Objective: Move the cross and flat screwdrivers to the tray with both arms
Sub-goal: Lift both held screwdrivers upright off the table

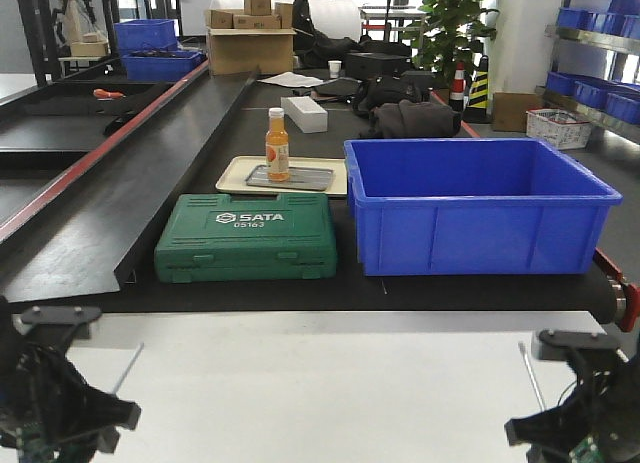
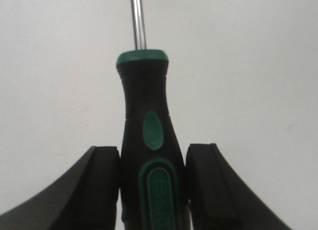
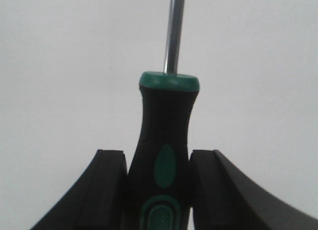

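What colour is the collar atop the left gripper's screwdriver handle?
Green collar above a black handle; clearest in the left wrist view.

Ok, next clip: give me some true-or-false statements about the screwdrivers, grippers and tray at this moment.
1. Each gripper has a screwdriver handle between its fingers. True: the left gripper grips the left screwdriver, the right gripper the right screwdriver.
2. The grey tray rests on a beige tray. True.
3. A screwdriver already lies in the grey tray. False: it holds only an orange bottle.
4. The green tool case beside the blue bin is closed. True.
5. The blue bin stands left of the green tool case. False: it stands to its right.
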You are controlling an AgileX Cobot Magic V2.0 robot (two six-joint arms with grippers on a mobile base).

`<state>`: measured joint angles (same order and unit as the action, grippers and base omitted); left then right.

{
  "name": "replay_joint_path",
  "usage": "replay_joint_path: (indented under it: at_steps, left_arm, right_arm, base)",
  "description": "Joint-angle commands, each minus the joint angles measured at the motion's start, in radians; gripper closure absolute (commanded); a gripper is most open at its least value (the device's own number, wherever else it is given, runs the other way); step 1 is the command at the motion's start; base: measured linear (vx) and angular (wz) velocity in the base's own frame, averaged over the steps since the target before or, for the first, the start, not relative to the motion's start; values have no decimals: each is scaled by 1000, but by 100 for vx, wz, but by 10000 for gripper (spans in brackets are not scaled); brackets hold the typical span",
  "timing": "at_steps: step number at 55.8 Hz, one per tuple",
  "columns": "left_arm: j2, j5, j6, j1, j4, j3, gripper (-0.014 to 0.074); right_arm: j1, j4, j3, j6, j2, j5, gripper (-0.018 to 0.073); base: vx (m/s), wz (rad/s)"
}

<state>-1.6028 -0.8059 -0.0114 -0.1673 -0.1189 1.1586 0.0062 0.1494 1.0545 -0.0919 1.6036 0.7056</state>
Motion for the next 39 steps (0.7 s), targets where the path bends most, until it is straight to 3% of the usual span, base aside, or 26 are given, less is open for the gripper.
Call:
replay_joint_path:
  at_steps: [1, 17, 27, 39]
  left_arm:
    - [162, 34, 0, -4, -9, 23, 602]
    - [530, 86, 0, -4, -10, 23, 602]
    - [715, 120, 0, -4, -10, 23, 602]
    - [814, 137, 0, -4, -10, 23, 602]
  right_arm:
    - [3, 32, 24, -30, -180, -22, 567]
    - [3, 138, 24, -138, -633, -29, 567]
    - [1, 143, 24, -139, -891, -77, 567]
    - [1, 140, 24, -116, -1011, -76, 567]
  base:
    - [0, 0]
    - [0, 0]
    - [0, 0]
    - [0, 0]
